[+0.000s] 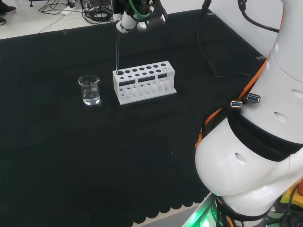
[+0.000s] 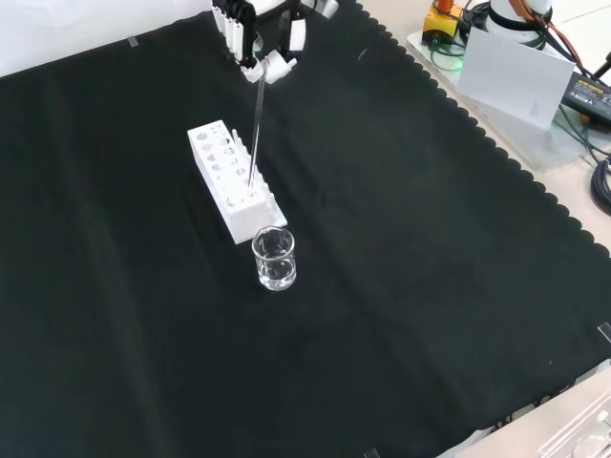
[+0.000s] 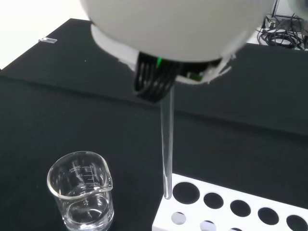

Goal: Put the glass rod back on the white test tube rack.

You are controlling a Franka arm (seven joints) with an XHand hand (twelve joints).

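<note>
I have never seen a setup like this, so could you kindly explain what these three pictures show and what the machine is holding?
It is a single white robot arm with a fingered hand instead of a claw. One picture looks over the arm from behind, one looks down from the front, and one is taken at the wrist. On the black cloth stand a white test tube rack and, beside it, a small glass beaker with a little clear liquid. The hand pinches the top of a glass rod, which hangs nearly upright with its lower tip at a corner hole at the rack's beaker end.
</note>
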